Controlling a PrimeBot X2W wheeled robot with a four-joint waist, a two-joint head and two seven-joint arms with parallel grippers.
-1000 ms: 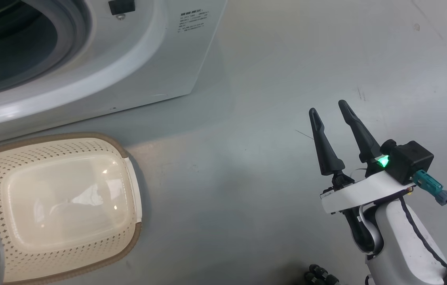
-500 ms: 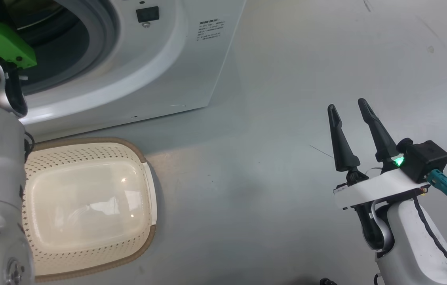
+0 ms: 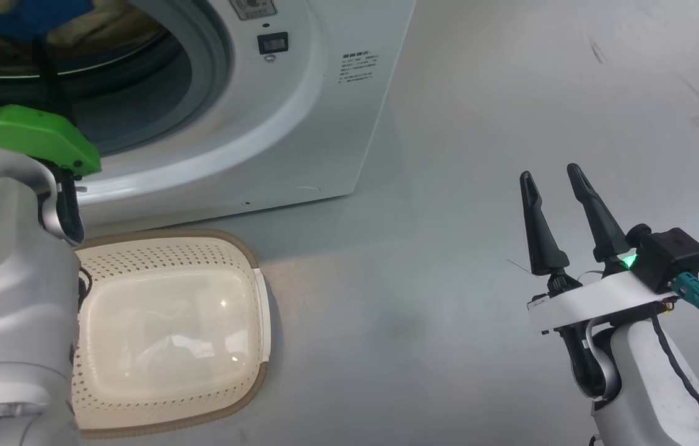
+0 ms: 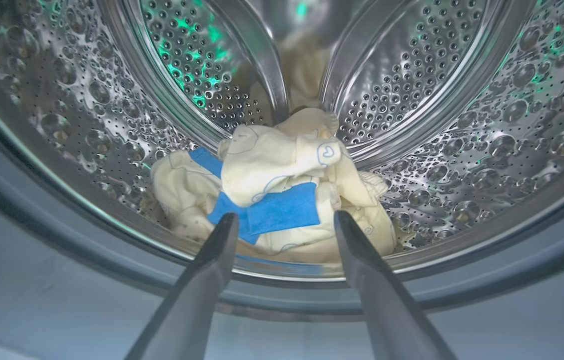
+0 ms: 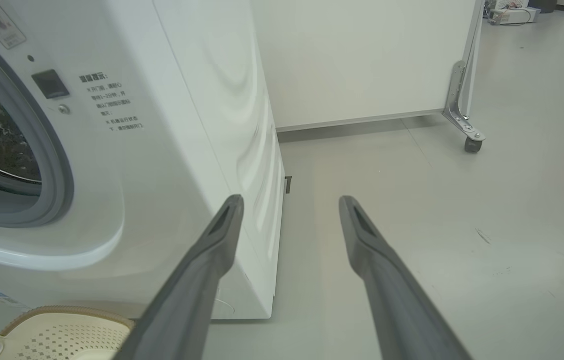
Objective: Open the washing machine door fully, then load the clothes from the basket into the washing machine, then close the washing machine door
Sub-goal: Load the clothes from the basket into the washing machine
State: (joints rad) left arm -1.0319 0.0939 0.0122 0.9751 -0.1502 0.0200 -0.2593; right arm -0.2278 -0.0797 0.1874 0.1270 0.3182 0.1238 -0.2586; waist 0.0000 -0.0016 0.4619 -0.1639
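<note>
Swinging of the head camera since a second ago has carried washer and basket rightward in its view, and more of the left arm's pale forearm (image 3: 8, 279) and green wrist cover (image 3: 33, 133) now shows at the porthole. Inside, the clothes (image 4: 282, 200) lie in a crumpled heap at the bottom of the drum (image 4: 436, 100). They are soft cream-yellow cloth with a bright blue band across the front and faint blue line drawings. Around them the steel wall is shiny, dotted with small holes and flecked with green light. The left gripper (image 4: 285, 216) points into the drum mouth with its two dark tapered fingers spread wide and nothing between them. A grey rubber ring (image 3: 213, 68) frames the opening in the smooth white front of the washing machine (image 3: 324, 124), which carries a small dark latch slot (image 3: 272, 42) and a block of printed text (image 3: 356, 65). The basket (image 3: 157, 257) stands on the floor just before the machine, rounded, cream, perforated, brown-rimmed, its glossy bottom catching reflections. The floor (image 3: 448, 124) is flat pale grey with a few scuffs. Well to the right, the right gripper (image 3: 550, 172) hangs over bare floor, fingers parted and holding nothing. Beyond the washer stands a white panel (image 5: 361, 60) on a metal castor (image 5: 471, 145).
</note>
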